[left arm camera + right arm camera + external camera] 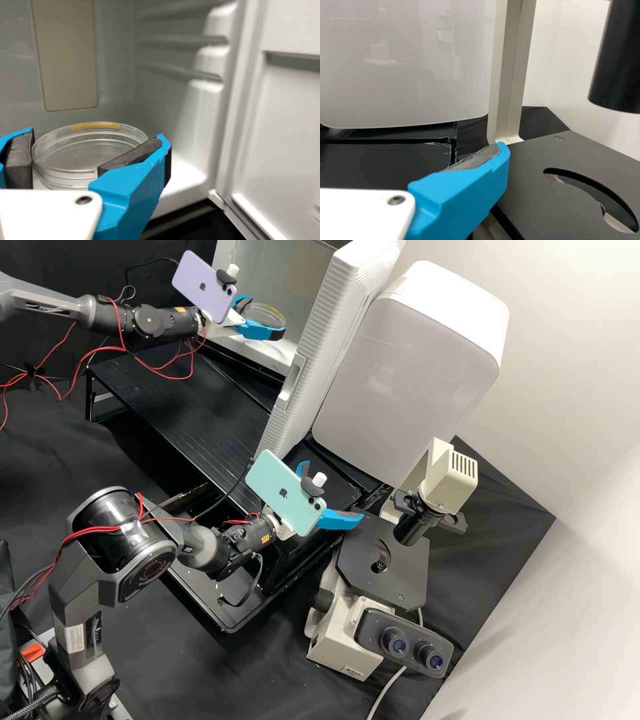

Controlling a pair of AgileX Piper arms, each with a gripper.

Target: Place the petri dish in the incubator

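**Here, the dish at the incubator's mouth**

My left hand [94, 139] is closed on the petri dish [80, 152], one dark pad on each side of its rim. The dish sits level inside the open incubator [175, 75], low over the white floor. I cannot tell whether it touches that floor. The door [290, 150] stands open beside it.

I judge the dish light, stiff and brittle, made of clear thin-walled plastic with a loose lid. Its smooth sides would slip under a weak pinch and crack under a hard one. The best hold is across the widest part, kept flat so the lid stays seated.

My left arm is stretched out nearly level, with its wrist at the opening. My right hand [330, 493] is spread wide and empty, low beside the microscope [380, 567] on the desk.
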